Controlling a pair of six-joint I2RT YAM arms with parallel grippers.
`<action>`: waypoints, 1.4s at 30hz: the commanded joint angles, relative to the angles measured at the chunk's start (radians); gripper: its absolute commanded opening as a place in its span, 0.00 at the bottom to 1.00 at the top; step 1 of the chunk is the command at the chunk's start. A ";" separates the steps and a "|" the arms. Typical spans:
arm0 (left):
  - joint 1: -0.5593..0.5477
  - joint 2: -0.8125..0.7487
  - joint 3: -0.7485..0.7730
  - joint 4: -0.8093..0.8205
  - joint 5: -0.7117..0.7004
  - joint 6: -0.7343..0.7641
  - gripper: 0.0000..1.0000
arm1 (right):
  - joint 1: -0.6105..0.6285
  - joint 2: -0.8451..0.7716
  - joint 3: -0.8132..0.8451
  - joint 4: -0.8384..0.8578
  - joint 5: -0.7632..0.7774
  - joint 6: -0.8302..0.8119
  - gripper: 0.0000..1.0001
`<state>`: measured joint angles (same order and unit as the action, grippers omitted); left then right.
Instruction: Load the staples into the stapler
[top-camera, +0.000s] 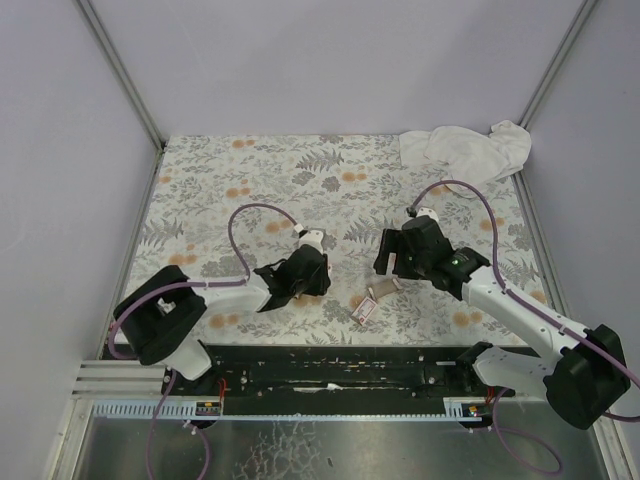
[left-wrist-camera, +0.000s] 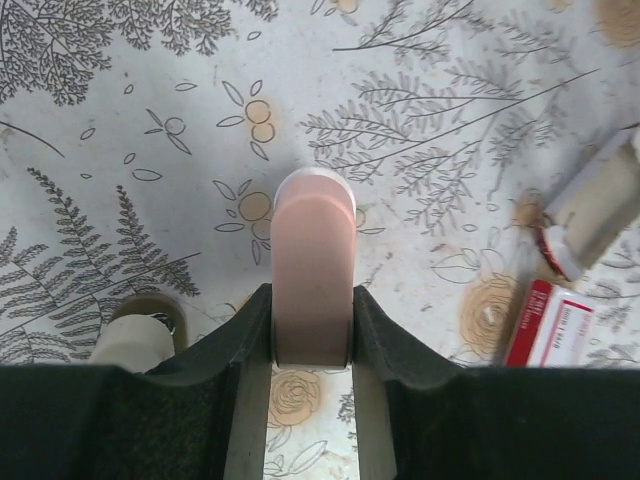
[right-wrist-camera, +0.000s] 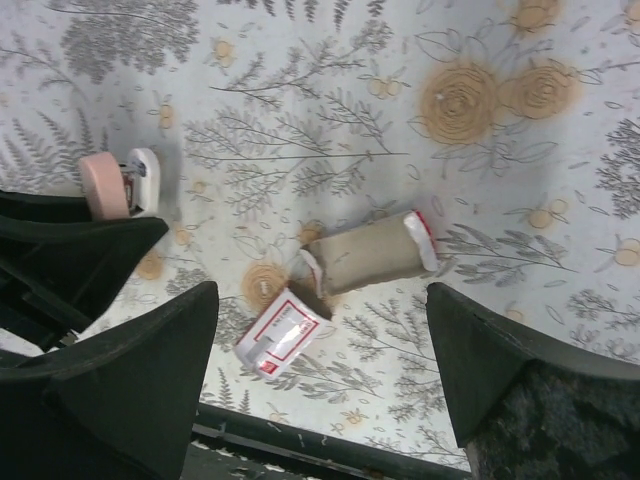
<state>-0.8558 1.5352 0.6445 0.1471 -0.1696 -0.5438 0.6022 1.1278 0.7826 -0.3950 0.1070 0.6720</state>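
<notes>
My left gripper (top-camera: 298, 275) (left-wrist-camera: 312, 335) is shut on a pink-and-white stapler (left-wrist-camera: 313, 265). The stapler's rounded end sticks out past the fingers, low over the table, and it also shows in the right wrist view (right-wrist-camera: 118, 183). The staples box lies on the table in two parts. The red-and-white sleeve (right-wrist-camera: 282, 332) (top-camera: 364, 311) (left-wrist-camera: 556, 324) touches the tan inner tray (right-wrist-camera: 370, 255) (top-camera: 383, 289) (left-wrist-camera: 600, 212). My right gripper (top-camera: 398, 257) (right-wrist-camera: 320, 300) is open and empty. It hovers above the two box parts, which lie between its fingers in the wrist view.
A crumpled white cloth (top-camera: 465, 150) lies at the far right corner of the floral table (top-camera: 250, 180). The black rail (top-camera: 340, 370) runs along the near edge, close in front of the box sleeve. The left arm's gripper body (right-wrist-camera: 60, 260) is at the left of the right wrist view.
</notes>
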 joint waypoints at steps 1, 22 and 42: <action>0.024 0.054 0.063 -0.089 -0.044 0.058 0.01 | -0.005 -0.001 0.026 -0.048 0.091 -0.051 0.91; 0.166 -0.047 0.202 -0.035 0.204 0.180 0.82 | -0.074 0.124 0.149 0.045 0.000 -0.242 0.93; 0.983 -0.783 -0.592 0.507 -0.204 0.146 1.00 | -0.547 -0.135 -0.521 0.935 0.422 -0.357 0.99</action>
<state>0.1307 0.7597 0.1688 0.3847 -0.2756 -0.4698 0.0525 0.9730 0.3809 0.2268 0.3153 0.3614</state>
